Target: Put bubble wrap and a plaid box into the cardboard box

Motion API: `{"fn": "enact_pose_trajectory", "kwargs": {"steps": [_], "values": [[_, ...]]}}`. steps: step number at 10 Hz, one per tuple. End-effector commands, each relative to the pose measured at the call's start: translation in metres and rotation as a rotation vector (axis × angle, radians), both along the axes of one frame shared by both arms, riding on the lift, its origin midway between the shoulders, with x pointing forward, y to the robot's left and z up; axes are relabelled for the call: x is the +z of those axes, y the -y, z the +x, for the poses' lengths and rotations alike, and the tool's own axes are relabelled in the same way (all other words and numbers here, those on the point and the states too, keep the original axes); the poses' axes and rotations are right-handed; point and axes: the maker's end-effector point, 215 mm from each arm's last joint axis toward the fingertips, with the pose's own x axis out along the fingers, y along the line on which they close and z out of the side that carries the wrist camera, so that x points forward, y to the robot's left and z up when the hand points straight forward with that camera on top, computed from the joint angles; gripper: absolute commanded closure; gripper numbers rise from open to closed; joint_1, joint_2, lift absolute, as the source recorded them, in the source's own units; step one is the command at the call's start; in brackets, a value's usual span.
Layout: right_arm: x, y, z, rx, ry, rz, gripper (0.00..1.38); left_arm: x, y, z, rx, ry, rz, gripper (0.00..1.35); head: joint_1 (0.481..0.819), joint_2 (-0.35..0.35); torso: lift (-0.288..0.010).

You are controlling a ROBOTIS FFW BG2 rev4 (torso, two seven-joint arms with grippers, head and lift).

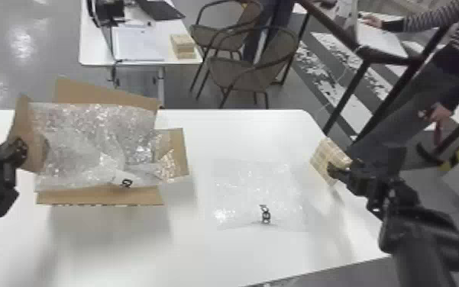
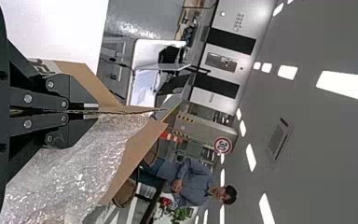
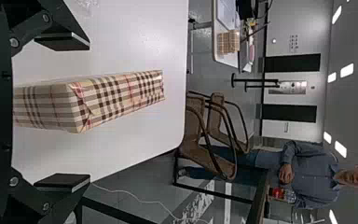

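Nearest the camera, the right arm (image 1: 419,232) comes in low on the head view's right, and its right gripper (image 1: 335,168) is at the plaid box (image 1: 320,157). The plaid box is by the right-hand edge of the white surface (image 1: 240,255). Seen from the right wrist view, the fingers are spread wide, with the plaid box between them and a gap on either side, so nothing is pinched. The plaid box rests on the surface.

At the head view's left, the left gripper (image 1: 26,148) is at the carton's left flap (image 1: 24,118). The left wrist view shows its fingers pressed together on the thin cardboard, pinching that flap near its edge.

The carton (image 1: 98,198) sits open on the left part of the surface, flaps standing out around its mouth. A crumpled heap of bubble wrap (image 1: 87,141) covers the opening and spreads over part of the right flap (image 1: 180,147). A clear sheet (image 1: 257,187) of the same wrap lies flat on the surface, between the carton and the plaid box, with dark print near its front edge.

Behind are a rear surface (image 1: 96,49) bearing papers (image 1: 136,44) and a small stack of plaid boxes (image 1: 182,44), and two brown chairs (image 1: 241,72).
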Motion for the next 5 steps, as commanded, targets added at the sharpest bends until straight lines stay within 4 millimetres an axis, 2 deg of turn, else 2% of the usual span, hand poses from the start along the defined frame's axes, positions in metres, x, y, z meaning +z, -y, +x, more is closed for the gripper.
{"fn": "enact_pose_trajectory", "kwargs": {"steps": [1, 2, 3, 5], "values": [[-0.0073, 0.0039, -0.0044, -0.007, -0.013, 0.011, 0.39, -0.0012, -0.0055, -0.0017, 0.007, 0.001, 0.006, 1.22, 0.695, -0.26, -0.103], [-0.01, 0.0014, -0.0037, -0.001, -0.016, 0.03, 0.78, -0.0026, -0.0047, -0.0019, 0.003, -0.001, 0.005, 1.22, 0.695, -0.26, -0.103], [-0.0107, -0.002, -0.0023, 0.004, -0.016, 0.035, 0.98, -0.0033, -0.0046, -0.0019, 0.003, -0.002, 0.003, 1.22, 0.695, -0.26, -0.103], [-0.0057, -0.0029, 0.0009, -0.001, 0.0, 0.05, 1.12, -0.0054, -0.0039, -0.0025, -0.001, -0.004, 0.001, 1.22, 0.695, -0.255, -0.103]]}}
